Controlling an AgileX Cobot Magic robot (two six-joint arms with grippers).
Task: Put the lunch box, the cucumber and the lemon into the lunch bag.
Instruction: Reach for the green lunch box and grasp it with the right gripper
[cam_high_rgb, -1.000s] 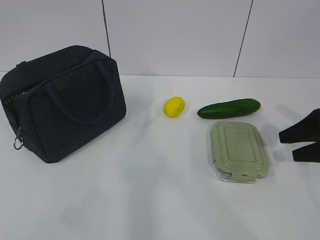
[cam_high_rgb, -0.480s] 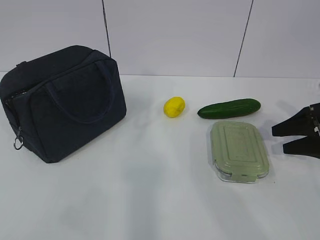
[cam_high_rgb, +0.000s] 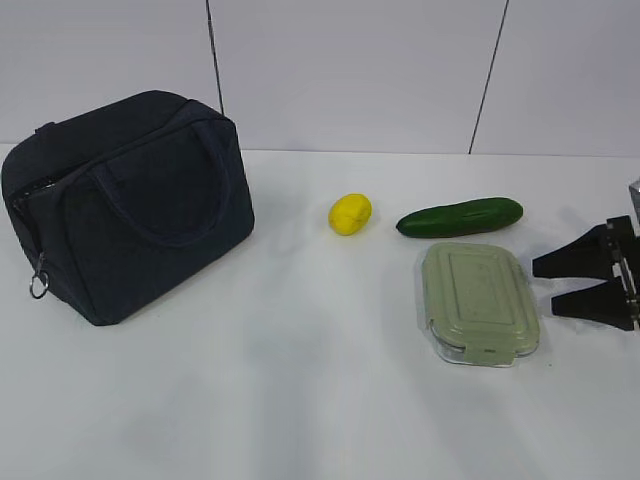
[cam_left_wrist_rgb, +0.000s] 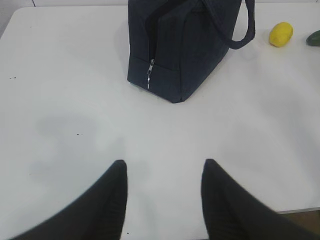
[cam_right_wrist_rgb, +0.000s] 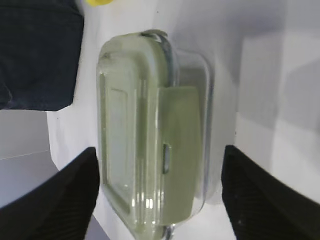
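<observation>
Exterior view: one lunch bag (cam_high_rgb: 125, 205), lemon (cam_high_rgb: 350, 214), cucumber (cam_high_rgb: 460, 217), lunch box (cam_high_rgb: 479, 302).

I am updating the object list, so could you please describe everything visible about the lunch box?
The lunch box is a rounded-rectangular clear container with a pale sage-green ribbed lid, closed, with clip tabs on its sides. It lies flat on the white table, just in front of the cucumber. The open right hand is beside it, not touching.
</observation>
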